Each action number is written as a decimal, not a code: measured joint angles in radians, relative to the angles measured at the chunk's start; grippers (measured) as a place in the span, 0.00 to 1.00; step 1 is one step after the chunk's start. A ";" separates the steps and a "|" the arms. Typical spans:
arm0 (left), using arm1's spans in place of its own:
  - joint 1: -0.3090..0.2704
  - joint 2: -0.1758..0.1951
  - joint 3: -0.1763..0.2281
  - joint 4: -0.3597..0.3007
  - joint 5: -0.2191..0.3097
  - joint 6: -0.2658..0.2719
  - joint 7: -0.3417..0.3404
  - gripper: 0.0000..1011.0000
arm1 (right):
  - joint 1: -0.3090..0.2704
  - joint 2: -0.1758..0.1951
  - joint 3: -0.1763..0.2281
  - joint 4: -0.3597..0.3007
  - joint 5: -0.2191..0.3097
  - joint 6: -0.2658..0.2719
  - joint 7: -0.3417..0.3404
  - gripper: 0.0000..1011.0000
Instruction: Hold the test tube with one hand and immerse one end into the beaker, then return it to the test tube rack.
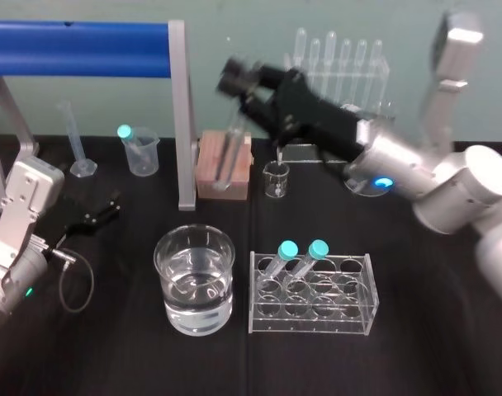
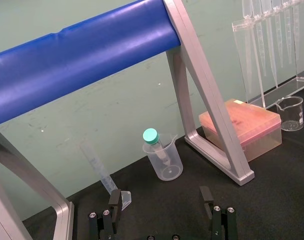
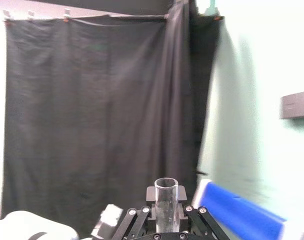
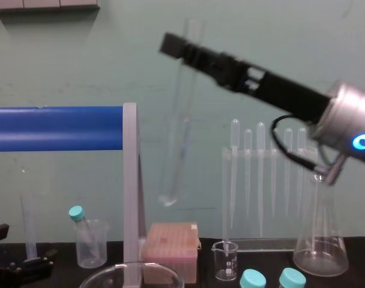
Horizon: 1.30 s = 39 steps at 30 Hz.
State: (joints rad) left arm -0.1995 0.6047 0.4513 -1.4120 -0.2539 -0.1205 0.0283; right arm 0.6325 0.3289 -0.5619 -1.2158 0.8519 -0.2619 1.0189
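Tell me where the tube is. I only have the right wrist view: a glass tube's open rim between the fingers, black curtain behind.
Observer: The right gripper holds the test tube high in the air, almost upright, its lower end well above the table.
Operator: Over the beaker?
Observer: No. The large beaker, holding clear liquid, stands nearer the robot. The tube hangs farther back, roughly above the pink box.
Operator: Left arm?
Observer: The left gripper sits low at the table's left side, fingers open, holding nothing.
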 joint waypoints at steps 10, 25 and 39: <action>0.000 0.000 0.000 0.000 0.000 0.000 0.000 0.99 | -0.137 0.162 0.099 -0.214 -0.040 0.034 -0.187 0.22; 0.000 0.000 0.000 0.000 0.000 0.000 0.000 0.99 | -0.383 0.322 0.234 -0.453 -0.038 0.117 -0.362 0.22; 0.000 0.000 0.000 0.000 0.000 0.000 0.000 0.99 | -0.481 0.346 0.275 -0.460 -0.075 0.160 -0.422 0.22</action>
State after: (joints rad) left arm -0.1996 0.6047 0.4514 -1.4120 -0.2539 -0.1206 0.0283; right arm 0.1513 0.6751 -0.2867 -1.6753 0.7764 -0.1021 0.5974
